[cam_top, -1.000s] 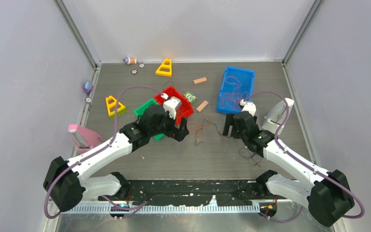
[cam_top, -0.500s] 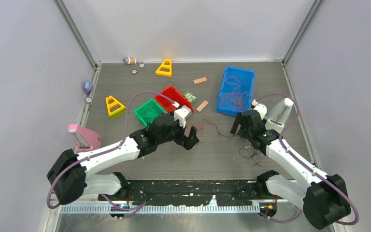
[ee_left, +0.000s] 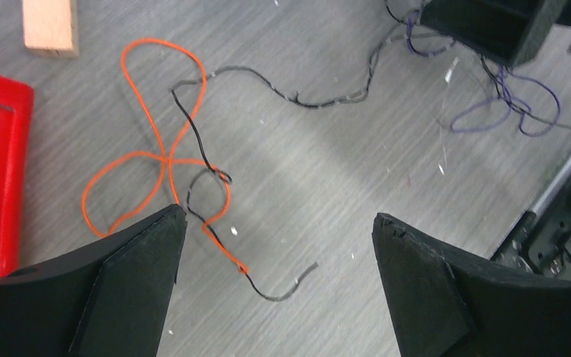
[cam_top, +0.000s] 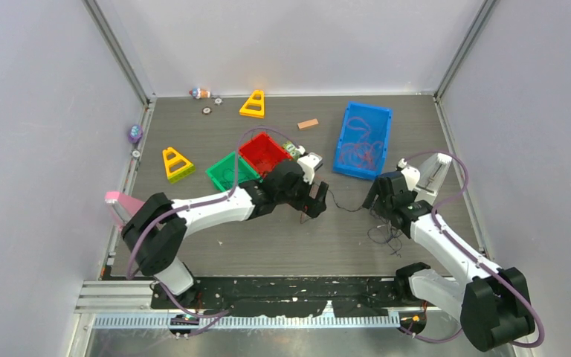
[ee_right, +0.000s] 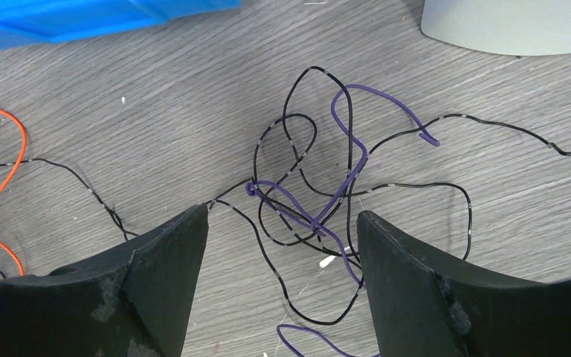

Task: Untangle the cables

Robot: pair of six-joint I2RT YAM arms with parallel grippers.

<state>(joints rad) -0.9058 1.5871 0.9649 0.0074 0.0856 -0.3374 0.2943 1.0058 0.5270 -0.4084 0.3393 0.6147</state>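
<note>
Overhead, cables (cam_top: 346,209) faint | left end effector (ee_left: 278,216) wide, orange cable (ee_left: 165,158) | right end effector (ee_right: 282,212) wide, purple cable (ee_right: 357,152)

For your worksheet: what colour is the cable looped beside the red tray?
The cable is orange; best seen in left wrist view.

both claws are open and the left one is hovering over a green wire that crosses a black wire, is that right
Not quite: the wire is orange, not green. The left wrist view shows the left claw over an orange wire looped across a black wire. The rest holds: it is open, and so is the right claw.
</note>
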